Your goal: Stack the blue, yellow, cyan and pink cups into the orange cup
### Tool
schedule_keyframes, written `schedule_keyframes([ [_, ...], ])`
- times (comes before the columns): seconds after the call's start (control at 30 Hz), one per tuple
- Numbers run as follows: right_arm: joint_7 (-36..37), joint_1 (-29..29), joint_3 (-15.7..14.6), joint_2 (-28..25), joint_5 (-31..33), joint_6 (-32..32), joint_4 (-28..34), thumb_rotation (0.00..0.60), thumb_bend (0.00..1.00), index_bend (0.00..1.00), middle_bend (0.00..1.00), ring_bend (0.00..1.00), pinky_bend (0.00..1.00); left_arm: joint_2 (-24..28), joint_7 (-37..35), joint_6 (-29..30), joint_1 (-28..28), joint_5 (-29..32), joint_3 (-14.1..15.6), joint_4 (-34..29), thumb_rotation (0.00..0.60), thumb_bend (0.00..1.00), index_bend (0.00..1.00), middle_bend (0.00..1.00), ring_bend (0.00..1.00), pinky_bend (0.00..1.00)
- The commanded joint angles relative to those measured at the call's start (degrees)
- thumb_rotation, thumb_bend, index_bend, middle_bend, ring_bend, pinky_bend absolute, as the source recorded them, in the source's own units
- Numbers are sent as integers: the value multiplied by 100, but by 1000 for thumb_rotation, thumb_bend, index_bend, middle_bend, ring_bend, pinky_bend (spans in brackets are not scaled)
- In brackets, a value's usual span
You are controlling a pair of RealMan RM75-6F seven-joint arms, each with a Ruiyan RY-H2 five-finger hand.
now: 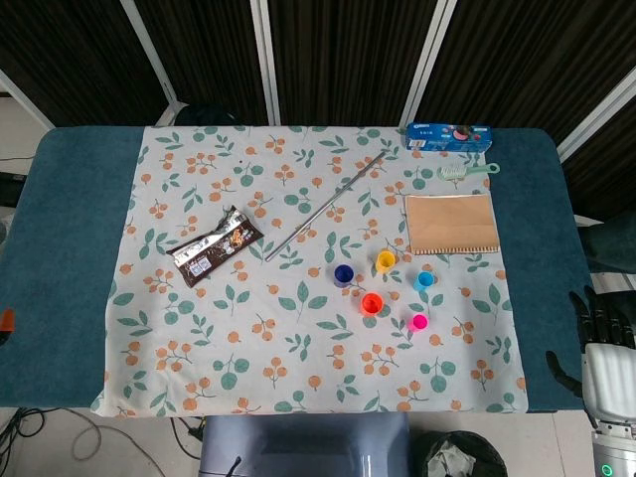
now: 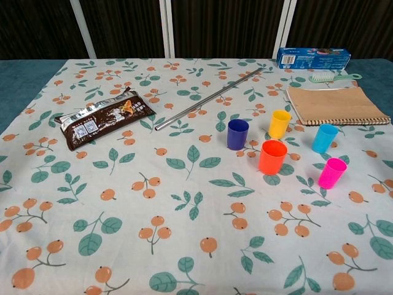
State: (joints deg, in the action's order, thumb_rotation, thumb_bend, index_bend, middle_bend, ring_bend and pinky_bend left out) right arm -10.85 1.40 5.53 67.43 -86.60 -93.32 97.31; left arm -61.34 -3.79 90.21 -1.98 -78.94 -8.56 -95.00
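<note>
Five cups stand upright and apart on the table (image 1: 60, 258): orange cup (image 2: 272, 157) in the middle, blue cup (image 2: 237, 134), yellow cup (image 2: 279, 123), cyan cup (image 2: 323, 137), pink cup (image 2: 332, 173) around it. The right hand (image 1: 596, 323) hangs off the table edge, fingers spread, holding nothing.

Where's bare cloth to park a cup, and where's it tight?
Free: the wide near patch in front of the orange plastic cup, and the cloth between the brown snack wrapper and blue plastic cup. Crowded: the cup cluster beside the tan spiral notebook.
</note>
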Motion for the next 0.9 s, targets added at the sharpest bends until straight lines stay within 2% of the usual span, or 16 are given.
schedule_keyframes([
  [0.03, 12, 0, -14, 0, -30, -6, 6, 600, 349, 65, 0, 24, 127, 23, -4, 23, 23, -11, 11, -14, 600, 356, 132, 32, 0, 34],
  [0.2, 40, 6, -54, -9, -83, 1, 2, 600, 350, 65, 0, 24, 127, 57, -5, 82, 61, -40, 25, -63, 600, 389, 132, 32, 0, 34],
  [0.9, 130, -21, -88, -47, -50, 123, 1, 600, 349, 65, 0, 24, 114, 77, 32, 34, 61, -41, 54, -97, 600, 389, 132, 32, 0, 34],
])
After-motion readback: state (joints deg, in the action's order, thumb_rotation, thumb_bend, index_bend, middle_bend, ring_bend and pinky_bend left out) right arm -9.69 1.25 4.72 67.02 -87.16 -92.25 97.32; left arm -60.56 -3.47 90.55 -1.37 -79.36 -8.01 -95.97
